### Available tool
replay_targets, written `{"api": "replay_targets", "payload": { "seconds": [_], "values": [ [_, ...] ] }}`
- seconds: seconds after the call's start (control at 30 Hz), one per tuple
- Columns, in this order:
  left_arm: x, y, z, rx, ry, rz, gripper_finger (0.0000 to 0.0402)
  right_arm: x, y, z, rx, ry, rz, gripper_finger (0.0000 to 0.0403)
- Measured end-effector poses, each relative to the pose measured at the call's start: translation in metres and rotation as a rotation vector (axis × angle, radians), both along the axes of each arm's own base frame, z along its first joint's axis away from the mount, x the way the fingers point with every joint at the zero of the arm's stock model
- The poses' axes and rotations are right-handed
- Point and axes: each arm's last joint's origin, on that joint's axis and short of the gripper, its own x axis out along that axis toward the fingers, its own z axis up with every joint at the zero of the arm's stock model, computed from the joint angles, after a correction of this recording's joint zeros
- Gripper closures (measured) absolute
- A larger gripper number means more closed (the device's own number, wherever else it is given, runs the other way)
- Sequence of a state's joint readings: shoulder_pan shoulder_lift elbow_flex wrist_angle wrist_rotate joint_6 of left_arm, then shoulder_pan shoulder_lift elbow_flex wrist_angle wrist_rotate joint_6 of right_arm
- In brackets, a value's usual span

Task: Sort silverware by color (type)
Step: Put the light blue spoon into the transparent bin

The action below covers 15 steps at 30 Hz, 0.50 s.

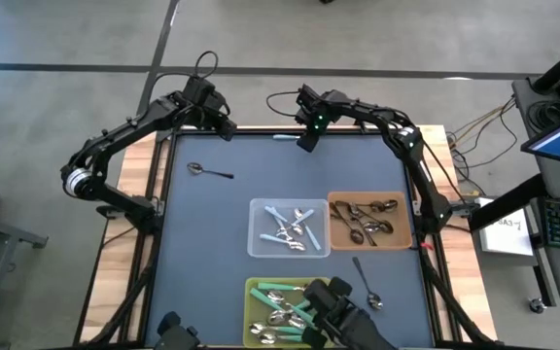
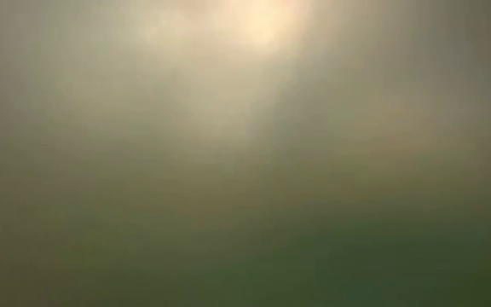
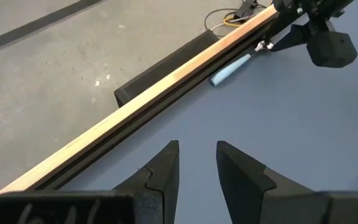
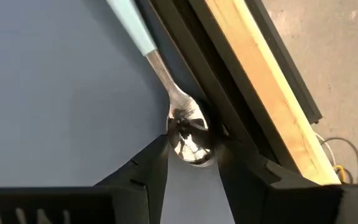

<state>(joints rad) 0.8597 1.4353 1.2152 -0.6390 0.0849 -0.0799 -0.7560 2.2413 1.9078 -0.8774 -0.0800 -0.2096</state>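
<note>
A light-blue-handled spoon (image 4: 143, 37) lies flat on the dark table by the far edge rail; the same spoon (image 1: 285, 137) shows in the high view. My right gripper (image 4: 191, 163) stands over its shiny bowl, open, a fingertip on each side of it. My left gripper (image 3: 197, 163) hovers open over bare table near the far left corner, nothing between its fingers. From there the spoon's handle (image 3: 230, 70) and my right gripper (image 3: 325, 43) show farther along the rail. The low view shows only blur. My right gripper comes from above, slanting down, with its fingertips (image 4: 157, 155) on either side of the spoon's bowl (image 4: 188, 127). Whether they touch the bowl I cannot tell. The spoon lies flat on the table, its handle pointing away along the rail.
A dark-handled spoon (image 1: 209, 172) lies at the left, another (image 1: 366, 282) near the right front. A clear bin (image 1: 261, 243) holds light-blue spoons, a brown bin (image 1: 402, 199) dark ones, a yellow-green bin (image 1: 253, 292) teal ones. The wooden rail (image 4: 253, 68) borders the far edge.
</note>
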Motion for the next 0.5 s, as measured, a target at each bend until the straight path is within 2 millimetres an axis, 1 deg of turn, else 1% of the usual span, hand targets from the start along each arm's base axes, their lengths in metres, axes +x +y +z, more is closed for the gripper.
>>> {"api": "replay_targets", "payload": {
  "seconds": [0.2, 0.3, 0.5],
  "values": [
    [0.001, 0.001, 0.001, 0.009, -0.007, 0.001, 0.0313, 0.003, 0.001, -0.007, 0.041, -0.021, 0.021, 0.0275],
    [0.001, 0.001, 0.001, 0.009, -0.007, 0.001, 0.0313, 0.008, 0.003, -0.004, 0.076, -0.058, 0.028, 0.0275],
    [0.000, 0.001, 0.001, 0.008, -0.006, 0.001, 0.0312, 0.015, 0.015, 0.008, 0.147, -0.046, 0.082, 0.0275]
  ]
}}
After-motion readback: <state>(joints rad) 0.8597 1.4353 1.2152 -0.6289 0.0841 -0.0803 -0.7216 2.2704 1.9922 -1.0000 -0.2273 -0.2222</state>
